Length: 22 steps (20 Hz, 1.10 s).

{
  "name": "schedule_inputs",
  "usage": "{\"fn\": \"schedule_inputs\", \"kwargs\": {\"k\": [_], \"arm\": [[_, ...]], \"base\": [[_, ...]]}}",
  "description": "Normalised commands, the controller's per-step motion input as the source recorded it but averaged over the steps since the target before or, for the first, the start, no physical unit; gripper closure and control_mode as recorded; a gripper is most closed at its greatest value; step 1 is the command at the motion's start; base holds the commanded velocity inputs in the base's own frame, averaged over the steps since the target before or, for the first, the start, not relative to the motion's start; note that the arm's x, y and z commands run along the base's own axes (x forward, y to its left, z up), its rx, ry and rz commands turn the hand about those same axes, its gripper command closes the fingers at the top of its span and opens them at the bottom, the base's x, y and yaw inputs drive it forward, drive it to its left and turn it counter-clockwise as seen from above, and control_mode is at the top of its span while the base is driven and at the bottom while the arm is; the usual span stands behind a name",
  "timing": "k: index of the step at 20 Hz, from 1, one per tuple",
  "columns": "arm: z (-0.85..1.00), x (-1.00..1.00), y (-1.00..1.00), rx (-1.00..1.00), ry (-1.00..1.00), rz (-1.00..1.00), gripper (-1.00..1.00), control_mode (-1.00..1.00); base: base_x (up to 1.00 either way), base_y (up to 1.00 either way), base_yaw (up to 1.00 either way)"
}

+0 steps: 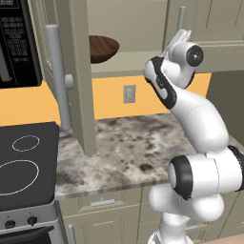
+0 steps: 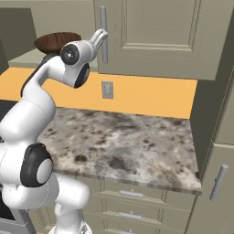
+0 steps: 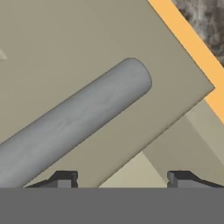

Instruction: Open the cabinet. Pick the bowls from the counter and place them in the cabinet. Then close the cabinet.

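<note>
Brown bowl (image 1: 102, 47) half hidden behind open door (image 1: 78, 71); handle (image 3: 74, 122) cut off at edge.
</note>
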Motion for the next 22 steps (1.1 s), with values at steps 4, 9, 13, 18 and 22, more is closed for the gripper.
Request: {"fn": "schedule_inputs", "kwargs": {"k": [4, 9, 13, 18, 22], "arm": [[-0.20, 0.49, -0.07, 0.00, 0.00, 0.00, -1.00, -1.00], [-0.03, 0.38, -0.01, -0.01, 0.06, 0.00, -1.00, -1.00], [0.00, 0.33, -0.01, -0.03, 0.13, 0.00, -1.00, -1.00], [0.00, 0.05, 0.00, -0.06, 0.12, 0.00, -1.00, -1.00], [0.00, -0.01, 0.00, -0.09, 0.06, 0.00, -1.00, -1.00]], "base": [[0.00, 0.00, 0.00], [0.00, 0.00, 0.00], [0.00, 0.00, 0.00], [0.00, 0.00, 0.00], [0.00, 0.00, 0.00]]}}
